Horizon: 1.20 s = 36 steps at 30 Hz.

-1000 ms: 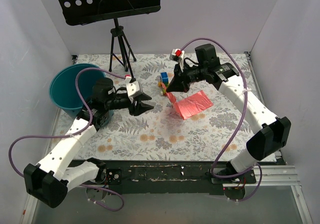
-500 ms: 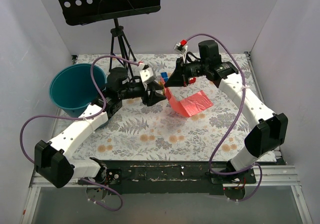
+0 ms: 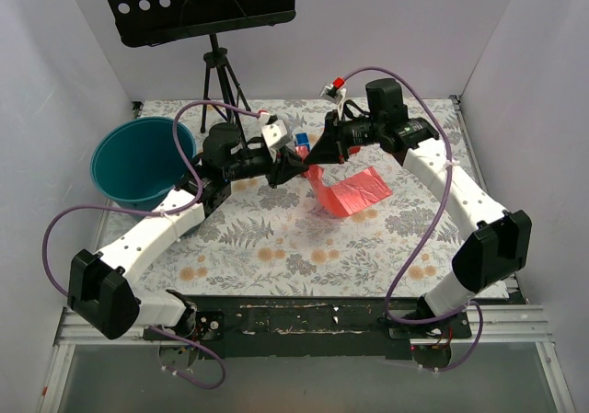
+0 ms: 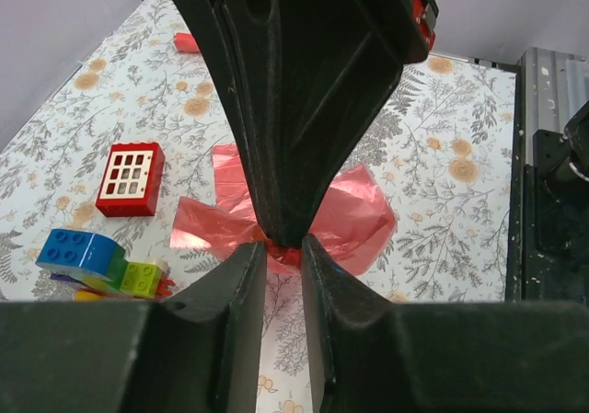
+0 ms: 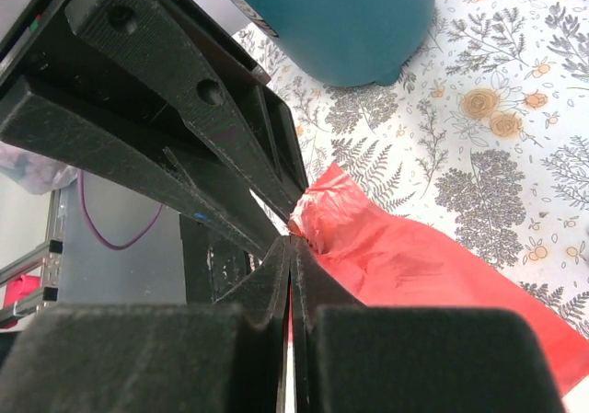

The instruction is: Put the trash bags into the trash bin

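Mid-handover, I judge: my right gripper (image 3: 313, 163) is clamped on the red bag's (image 3: 354, 190) bunched corner, its tail trailing on the bench (image 3: 276, 238), my left gripper (image 3: 298, 168) a narrow slit at that same corner, so the left must bite next, then carry it to the bin (image 3: 138, 160) well off left.

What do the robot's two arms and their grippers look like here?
The left arm and right arm match: white links with bulky black joints and wrists. Each trails a loose purple cable. The left gripper and right gripper have matte black, tapering wedge-shaped fingers. A small white module with a red mark sits at the right wrist.
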{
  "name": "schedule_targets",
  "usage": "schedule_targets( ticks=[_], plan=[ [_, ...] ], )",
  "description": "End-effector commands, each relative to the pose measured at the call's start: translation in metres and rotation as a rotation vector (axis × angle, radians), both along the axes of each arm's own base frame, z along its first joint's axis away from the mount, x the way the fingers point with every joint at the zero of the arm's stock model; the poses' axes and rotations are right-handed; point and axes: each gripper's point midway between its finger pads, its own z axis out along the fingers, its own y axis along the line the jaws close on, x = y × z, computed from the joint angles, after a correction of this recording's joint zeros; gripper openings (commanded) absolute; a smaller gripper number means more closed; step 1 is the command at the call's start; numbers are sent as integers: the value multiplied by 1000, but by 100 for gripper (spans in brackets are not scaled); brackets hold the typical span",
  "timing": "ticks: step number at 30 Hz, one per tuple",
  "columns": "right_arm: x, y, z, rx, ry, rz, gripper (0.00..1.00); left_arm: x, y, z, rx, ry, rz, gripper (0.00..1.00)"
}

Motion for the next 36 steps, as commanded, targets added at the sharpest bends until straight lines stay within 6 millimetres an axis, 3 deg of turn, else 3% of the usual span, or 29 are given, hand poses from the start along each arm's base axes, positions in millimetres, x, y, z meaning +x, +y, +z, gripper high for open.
schedule_targets(
  ticks=[1, 4, 7, 14, 21, 23, 24, 28, 36],
  plan=[
    [-6, -3, 18, 35, -56, 2, 1, -4, -5, 17, -27, -53, -31, 12],
    [-6, -3, 17, 33, -55, -1, 1, -5, -5, 11, -18, -43, -38, 0],
    [-3, -6, 14, 15, -68, -19, 1, -5, -5, 14, -15, -54, -38, 0],
    [17, -22, -18, -110, -124, -137, 1, -6, -2, 26, -34, -61, -23, 0],
    [27, -26, -4, -104, -256, -146, 1, -7, -4, 27, 3, -80, -31, 0],
    [21, -22, 2, -70, -267, -94, 1, -6, -4, 26, 15, -94, -32, 0],
    [15, -20, 8, -44, -265, -59, 4, -5, -4, 25, 20, -100, -32, 0],
    [-2, -12, 19, 37, -233, 49, 32, 0, -6, 23, 37, -116, -25, 0],
    [-7, -6, 26, 80, -198, 108, 38, 3, -7, 22, 51, -132, -23, 5]
  ],
)
